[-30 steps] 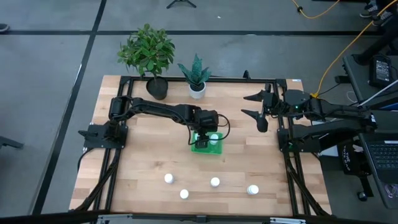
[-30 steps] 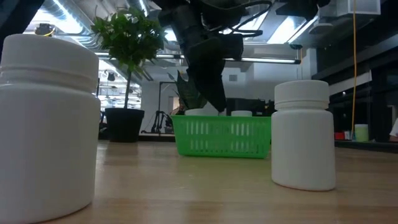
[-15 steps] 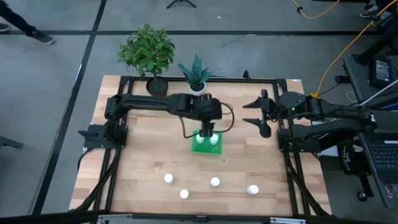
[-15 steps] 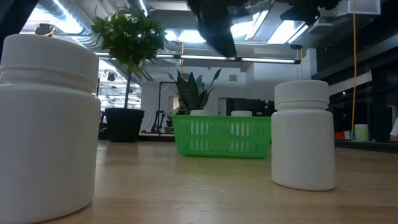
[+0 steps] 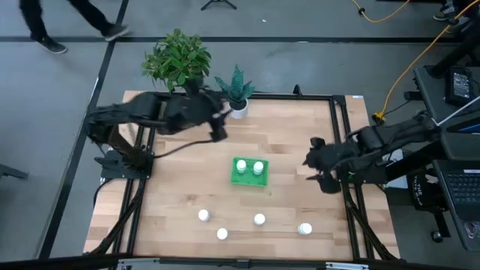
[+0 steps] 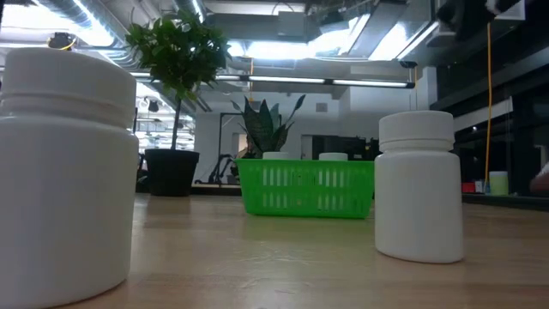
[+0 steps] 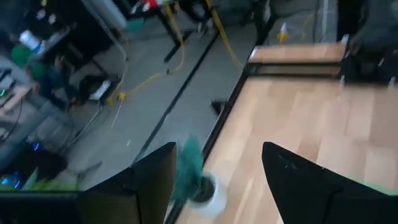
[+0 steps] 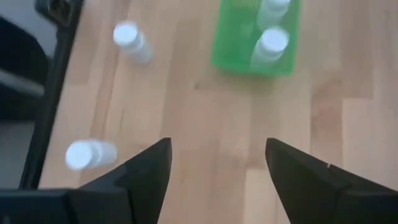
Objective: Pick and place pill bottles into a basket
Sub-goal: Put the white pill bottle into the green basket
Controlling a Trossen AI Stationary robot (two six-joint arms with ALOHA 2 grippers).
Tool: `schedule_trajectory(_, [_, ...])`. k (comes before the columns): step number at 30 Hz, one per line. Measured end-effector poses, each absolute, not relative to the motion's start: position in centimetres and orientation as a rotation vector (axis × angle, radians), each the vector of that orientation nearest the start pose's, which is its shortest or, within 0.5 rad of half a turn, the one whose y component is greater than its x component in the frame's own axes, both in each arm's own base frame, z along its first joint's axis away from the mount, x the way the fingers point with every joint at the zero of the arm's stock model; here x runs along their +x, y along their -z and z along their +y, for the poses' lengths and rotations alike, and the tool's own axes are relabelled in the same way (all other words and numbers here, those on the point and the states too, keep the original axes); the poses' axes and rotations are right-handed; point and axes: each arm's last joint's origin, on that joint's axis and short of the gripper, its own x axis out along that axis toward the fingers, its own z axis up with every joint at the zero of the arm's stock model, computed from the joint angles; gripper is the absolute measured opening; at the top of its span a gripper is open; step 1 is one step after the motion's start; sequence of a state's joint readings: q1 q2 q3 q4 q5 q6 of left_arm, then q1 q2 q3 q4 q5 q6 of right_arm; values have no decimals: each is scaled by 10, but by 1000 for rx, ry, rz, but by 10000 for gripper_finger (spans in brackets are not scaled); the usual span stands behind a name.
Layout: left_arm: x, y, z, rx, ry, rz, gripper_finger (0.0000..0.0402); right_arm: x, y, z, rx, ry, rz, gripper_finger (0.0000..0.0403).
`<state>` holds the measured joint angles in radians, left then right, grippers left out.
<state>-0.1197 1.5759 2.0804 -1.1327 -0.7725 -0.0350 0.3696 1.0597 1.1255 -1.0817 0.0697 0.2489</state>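
Our left pincer [image 5: 219,126] hangs with fingers apart and empty near the table's [image 5: 300,127] 11 o'clock corner, beside the white plant pot [image 5: 238,109]. Our right pincer [image 5: 321,169], also spread and empty, sits at 3 o'clock of the basket [image 5: 249,180], which holds two pill bottles [image 5: 241,166]. Four more [image 5: 259,220] stand toward 6 o'clock. Only our right wrist view shows two bottles [image 8: 132,41] close by; the low view shows our right pincer at its top edge. Half a second ago the left pincer was over the basket; it has withdrawn, and the right has advanced.
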Motion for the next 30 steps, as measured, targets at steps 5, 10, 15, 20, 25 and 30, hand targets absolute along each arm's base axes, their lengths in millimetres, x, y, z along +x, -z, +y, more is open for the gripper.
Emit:
schedule_trajectory(5, [244,-483,-23,192,-653,664,233,194,-335,100,5,-147,1142,260])
schedule_trajectory(10, [232,-470,-40,235,-614,770,233,206,-325,136,88,-112,1225,260])
schedule_trajectory(15, [232,-449,-55,314,-566,830,233,206,-305,169,226,9,1307,260])
schedule_trajectory(20, [234,-422,-57,360,-572,910,233,214,-287,198,372,62,1315,260])
schedule_trajectory(25, [234,-395,-58,378,-559,999,233,219,-267,221,465,126,1338,260])
schedule_trajectory(30, [238,-375,-61,352,-491,1047,233,220,-248,233,519,250,1381,260])
